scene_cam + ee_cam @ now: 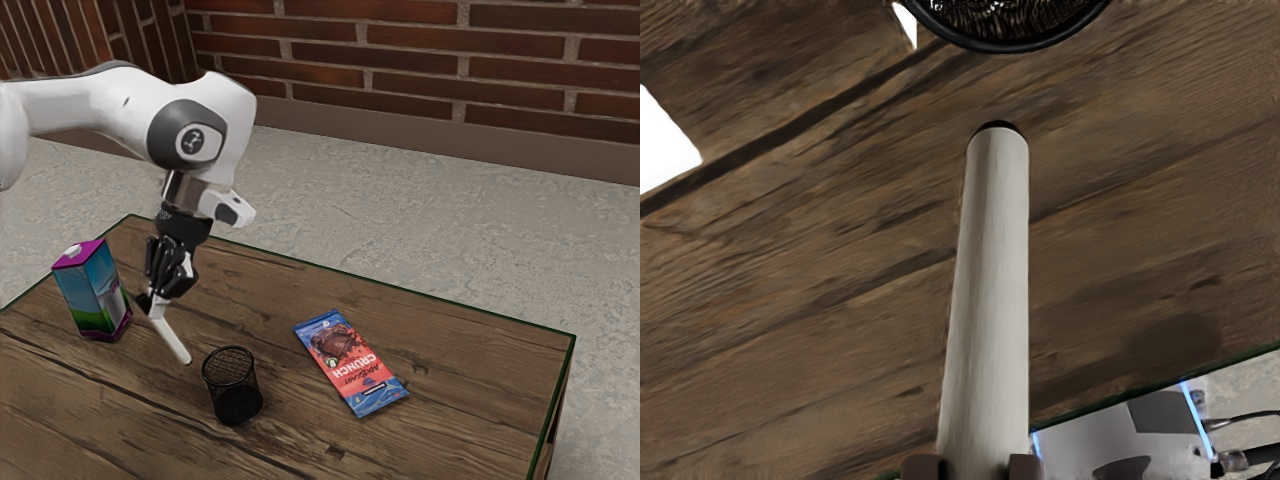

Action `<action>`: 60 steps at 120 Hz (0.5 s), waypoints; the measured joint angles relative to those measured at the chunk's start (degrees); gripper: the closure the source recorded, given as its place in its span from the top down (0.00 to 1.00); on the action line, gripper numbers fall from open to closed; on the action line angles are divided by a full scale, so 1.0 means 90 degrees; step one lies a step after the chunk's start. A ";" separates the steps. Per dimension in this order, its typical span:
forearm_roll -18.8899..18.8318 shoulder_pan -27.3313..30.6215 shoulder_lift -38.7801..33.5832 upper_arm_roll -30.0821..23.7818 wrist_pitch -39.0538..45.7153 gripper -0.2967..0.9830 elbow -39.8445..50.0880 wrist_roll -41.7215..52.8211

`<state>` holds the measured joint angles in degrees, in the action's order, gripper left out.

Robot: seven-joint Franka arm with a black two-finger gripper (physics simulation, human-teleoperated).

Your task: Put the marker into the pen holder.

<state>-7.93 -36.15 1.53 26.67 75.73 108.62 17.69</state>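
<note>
Jaws, parted only marker's width, pinching tilted white marker [171, 338] above table [460, 370], near pen holder [233, 387]; transfer prob. underway, next move needing clearance over rim, straighter angle, tip centering b4 release.

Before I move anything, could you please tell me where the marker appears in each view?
Exterior view: the white marker is at centre-left, slanting down from the claw, between the juice-style carton and the pen holder.
Wrist view: it is near the middle, running from between the claw's fingertips toward the pen holder's rim.
Shared landmark: the black mesh pen holder, just beyond the marker's free end.
</note>
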 joint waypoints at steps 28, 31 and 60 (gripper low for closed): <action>0.0097 0.0325 0.0505 0.0063 -0.0111 0.15 -0.0461 0.0028; 0.0119 0.0362 0.0563 0.0064 -0.0114 0.15 -0.0485 0.0033; 0.0317 0.0318 0.1067 -0.0023 -0.0112 0.15 -0.0984 0.0106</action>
<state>-5.07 -33.29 11.13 26.46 74.71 99.76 18.64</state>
